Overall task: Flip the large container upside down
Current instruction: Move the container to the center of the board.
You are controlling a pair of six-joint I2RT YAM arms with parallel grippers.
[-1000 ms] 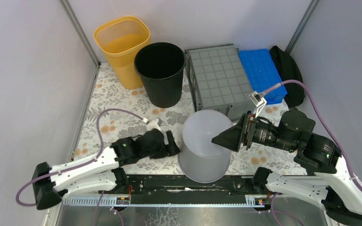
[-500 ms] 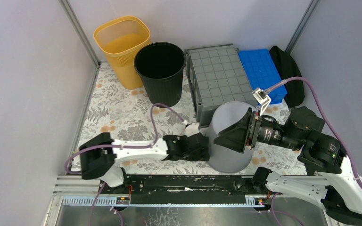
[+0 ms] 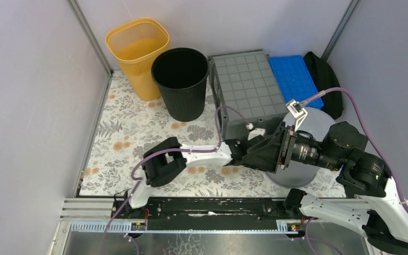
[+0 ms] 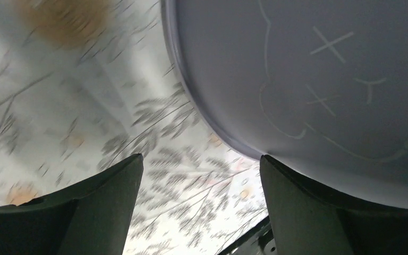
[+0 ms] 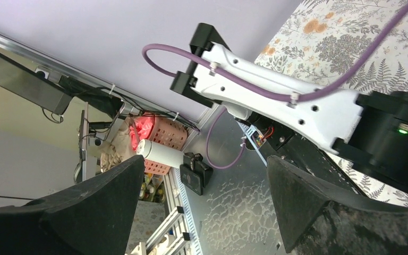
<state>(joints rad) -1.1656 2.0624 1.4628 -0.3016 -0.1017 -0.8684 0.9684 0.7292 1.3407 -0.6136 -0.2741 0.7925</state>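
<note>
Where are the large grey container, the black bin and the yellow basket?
large container (image 3: 247, 87), top view, gridded underside.
black bin (image 3: 185, 103), top view, front wall.
yellow basket (image 3: 141, 79), top view, front wall.

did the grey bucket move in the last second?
Yes. The bucket slid right, from in front of the crate to beyond its near right corner.

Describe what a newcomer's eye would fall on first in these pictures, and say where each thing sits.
The big dark-grey container stands at the back centre, its square-gridded underside facing up. To its left sit a black bin and a yellow basket. In front of it, the left arm is low over the flowered cloth at a light-grey bucket, with the right arm high above.
</note>
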